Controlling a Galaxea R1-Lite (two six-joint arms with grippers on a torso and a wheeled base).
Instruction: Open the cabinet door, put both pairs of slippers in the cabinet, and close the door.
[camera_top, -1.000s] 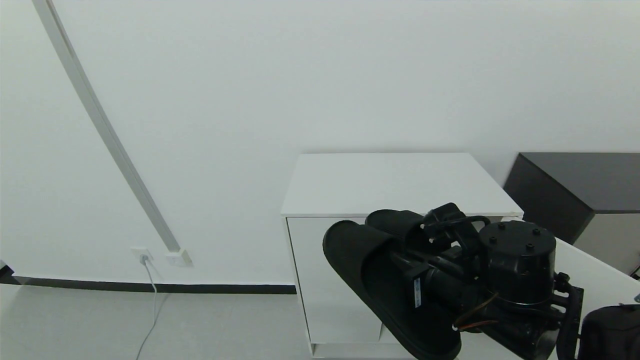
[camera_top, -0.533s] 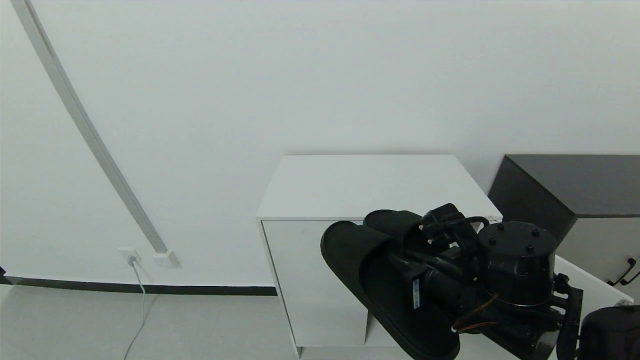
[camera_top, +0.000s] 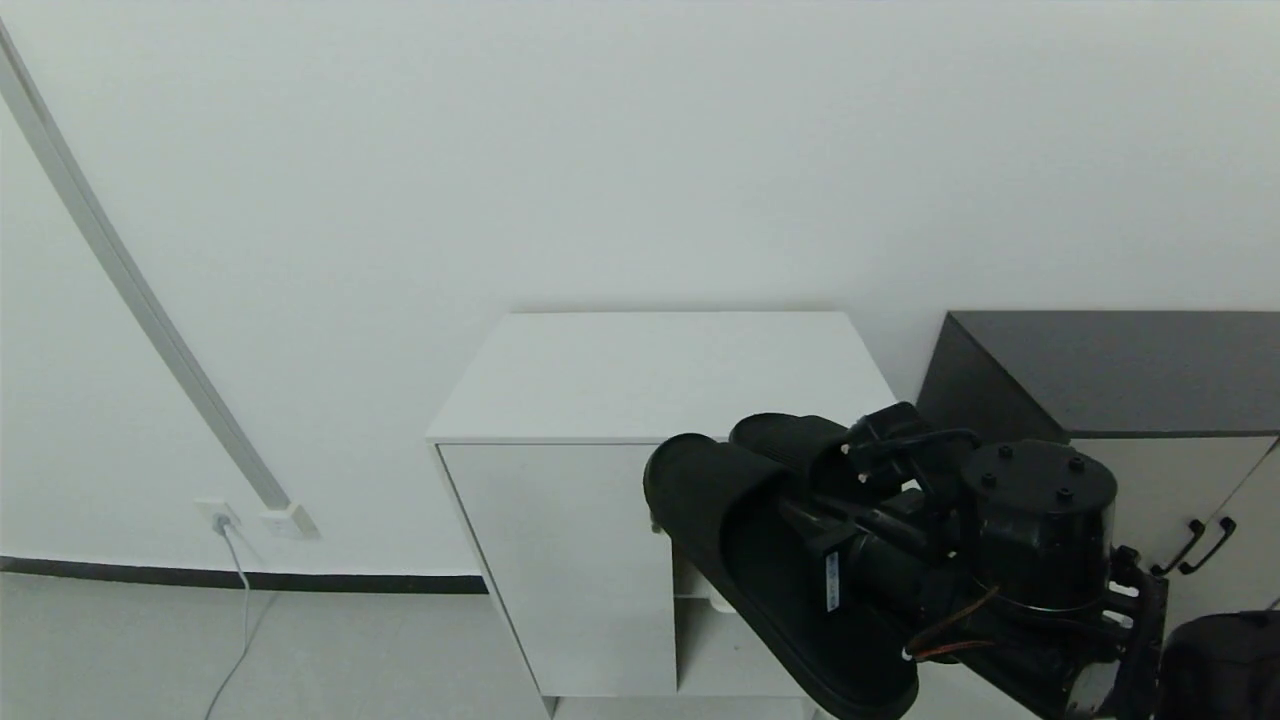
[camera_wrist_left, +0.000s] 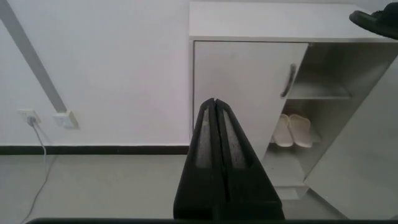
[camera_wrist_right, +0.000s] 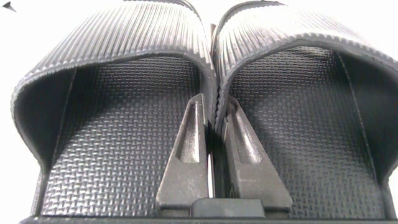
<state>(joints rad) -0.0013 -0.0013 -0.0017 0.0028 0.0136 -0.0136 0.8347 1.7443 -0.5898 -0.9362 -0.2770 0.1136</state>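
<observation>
White wall (camera_top: 600, 150), white cabinet (camera_top: 640, 370) mid-frame; right gripper (camera_wrist_right: 214, 102) clamps black ribbed rubber slippers (camera_top: 740, 520) lower right, left gripper (camera_wrist_left: 214, 106) pinched together, empty.

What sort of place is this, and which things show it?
Likely an indoor entryway, perhaps a mock-up: a white flat-topped shoe cabinet with pale slippers on its shelf, and black ribbed rubber slippers.
</observation>
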